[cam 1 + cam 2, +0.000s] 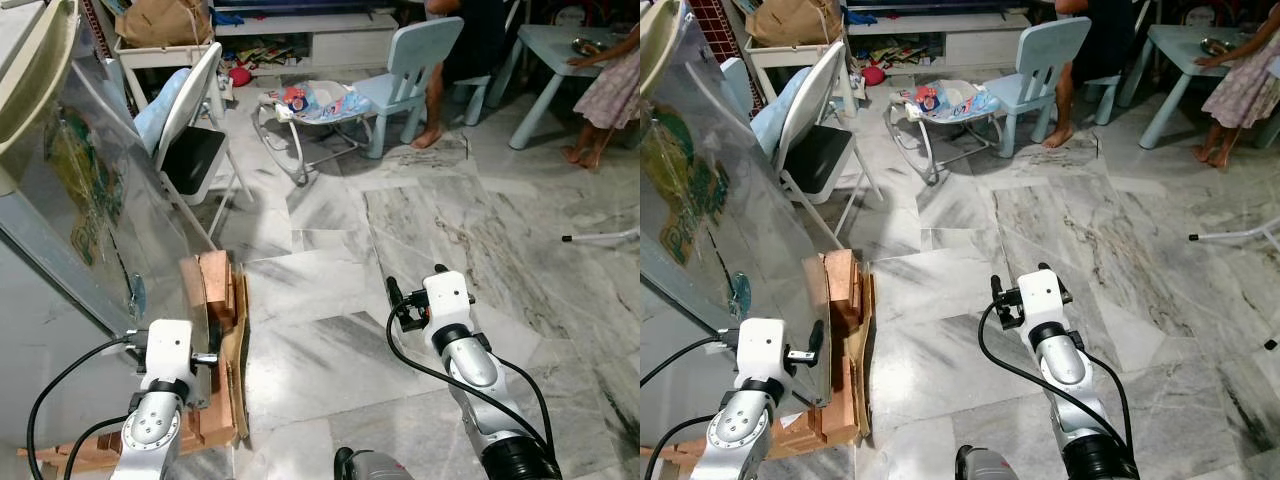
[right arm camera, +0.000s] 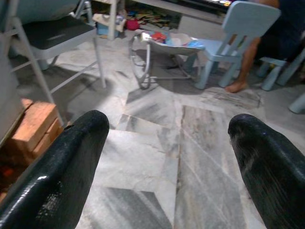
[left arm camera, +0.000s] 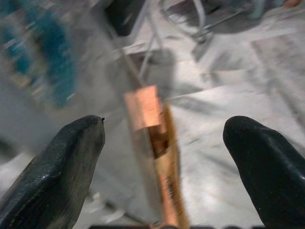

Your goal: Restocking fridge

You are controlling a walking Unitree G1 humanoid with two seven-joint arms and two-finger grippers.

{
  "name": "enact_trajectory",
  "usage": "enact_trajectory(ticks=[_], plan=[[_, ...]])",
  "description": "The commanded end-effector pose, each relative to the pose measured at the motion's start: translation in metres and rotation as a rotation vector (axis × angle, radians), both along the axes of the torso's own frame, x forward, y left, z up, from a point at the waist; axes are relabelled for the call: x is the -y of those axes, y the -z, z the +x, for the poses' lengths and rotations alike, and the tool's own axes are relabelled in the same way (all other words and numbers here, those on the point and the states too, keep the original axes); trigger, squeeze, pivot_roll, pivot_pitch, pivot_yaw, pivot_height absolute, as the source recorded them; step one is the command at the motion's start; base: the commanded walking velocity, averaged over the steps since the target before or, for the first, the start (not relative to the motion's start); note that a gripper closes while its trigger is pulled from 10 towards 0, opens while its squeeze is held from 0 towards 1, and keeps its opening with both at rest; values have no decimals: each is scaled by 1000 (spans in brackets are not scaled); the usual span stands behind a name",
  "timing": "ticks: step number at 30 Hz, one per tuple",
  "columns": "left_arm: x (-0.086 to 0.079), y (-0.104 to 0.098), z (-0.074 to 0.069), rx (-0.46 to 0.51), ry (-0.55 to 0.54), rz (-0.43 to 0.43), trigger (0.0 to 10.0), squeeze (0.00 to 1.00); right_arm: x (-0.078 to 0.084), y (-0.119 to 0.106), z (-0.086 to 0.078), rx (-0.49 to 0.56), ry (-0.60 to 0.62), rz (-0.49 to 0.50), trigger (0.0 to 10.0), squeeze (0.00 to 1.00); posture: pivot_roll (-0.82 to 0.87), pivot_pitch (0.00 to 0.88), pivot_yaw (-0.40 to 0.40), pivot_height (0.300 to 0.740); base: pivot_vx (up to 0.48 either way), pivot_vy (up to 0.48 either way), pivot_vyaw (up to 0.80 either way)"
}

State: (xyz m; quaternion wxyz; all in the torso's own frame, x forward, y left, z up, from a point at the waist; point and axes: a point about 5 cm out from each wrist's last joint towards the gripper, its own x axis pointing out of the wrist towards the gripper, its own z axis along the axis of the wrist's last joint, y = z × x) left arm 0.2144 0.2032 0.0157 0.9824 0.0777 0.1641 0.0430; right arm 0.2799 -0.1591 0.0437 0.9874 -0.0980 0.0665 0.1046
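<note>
Left wrist view: left hand [image 3: 164, 167] spread wide beside fridge door [image 1: 70, 200].

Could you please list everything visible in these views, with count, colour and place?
fridge door: one, silver-grey with a green sticker, at the robot's left
wooden blocks: a stack, orange-brown, on the floor by the door's lower edge
folding chair: one, white with a black seat, beyond the door
baby bouncer: one, light with coloured fabric, mid-floor
child's chairs: at least two, pale blue, behind the bouncer and under the seated person
small table: one, pale blue, far right
people: two, partly seen, at the far side
floor: grey-white marble
left hand: black fingers open, facing the door's edge
right hand: black fingers open, over bare floor
</note>
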Motion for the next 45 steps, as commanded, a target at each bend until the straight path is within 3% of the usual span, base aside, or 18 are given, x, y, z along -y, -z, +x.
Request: enact_trajectory(ticks=[1, 3, 6, 13, 16, 22, 30, 32, 33, 35, 36, 38, 39, 40, 41, 43, 45], plan=[[-10, 6, -4, -43, -47, 32, 10000, 0, -1, 6, -3, -40, -19, 6, 10000, 0, 2, 32, -8, 740, 0, 0, 0], [-21, 6, -4, -48, -118, 37, 10000, 0, -7, 9, -6, -67, -75, 16, 10000, 0, 1, 29, -9, 740, 0, 0, 0], [-25, 4, -1, -28, -130, 36, 10000, 0, -10, 11, -9, -83, -113, 16, 10000, 0, 0, 28, -12, 740, 0, 0, 0], [-37, -6, 19, 15, -196, 82, 10000, 0, -10, 11, -8, -87, -124, 11, 10000, 0, -7, 20, -15, 740, 0, 0, 0], [-34, -12, 26, 55, -177, 31, 10000, 0, -10, 9, -7, -85, -127, 15, 10000, 0, -8, 18, -15, 740, 0, 0, 0], [-34, -24, 47, 103, -159, 95, 10000, 0, -10, 12, -11, -111, -149, 9, 10000, 0, -5, 18, -14, 740, 0, 0, 0], [-31, -47, 71, 186, -112, 77, 10000, 0, -9, 21, -18, -193, -196, -1, 10000, 0, -6, 17, -11, 740, 0, 0, 0], [-14, -55, 84, 206, -46, 63, 10000, 0, -5, 29, -22, -236, -221, -64, 10000, 0, 6, 15, -15, 740, 0, 0, 0], [16, -68, 100, 244, 97, 56, 10000, 0, 1, 35, -24, -288, -206, -61, 10000, 0, 9, 14, -16, 740, 0, 0, 0], [34, -75, 106, 269, 181, 56, 10000, 0, 4, 39, -26, -321, -203, -59, 10000, 0, 9, 14, -16, 740, 0, 0, 0], [67, -86, 112, 307, 318, 37, 10000, 0, 5, 41, -27, -337, -210, -61, 10000, 0, 10, 9, -14, 740, 0, 0, 0], [113, -99, 111, 359, 505, 41, 10000, 0, 6, 42, -27, -360, -222, -60, 10000, 0, 12, 8, -14, 740, 0, 0, 0], [146, -106, 105, 404, 637, 77, 10000, 0, 7, 44, -28, -383, -239, -72, 10000, 0, 13, 6, -13, 740, 0, 0, 0], [146, -106, 105, 404, 637, 77, 10000, 0, 7, 44, -28, -383, -239, -72, 10000, 0, 13, 6, -13, 740, 0, 0, 0], [178, -107, 95, 413, 758, 52, 10000, 0, 6, 45, -29, -396, -248, -78, 10000, 0, 5, 0, -3, 740, 0, 0, 0], [195, -105, 89, 410, 823, 30, 10000, 0, 4, 46, -29, -401, -249, -72, 10000, 0, -9, 0, 10, 740, 0, 0, 0], [186, -106, 99, 404, 792, 28, 10000, 0, 3, 47, -30, -404, -235, -55, 10000, 0, -22, 0, 24, 740, 0, 0, 0]])
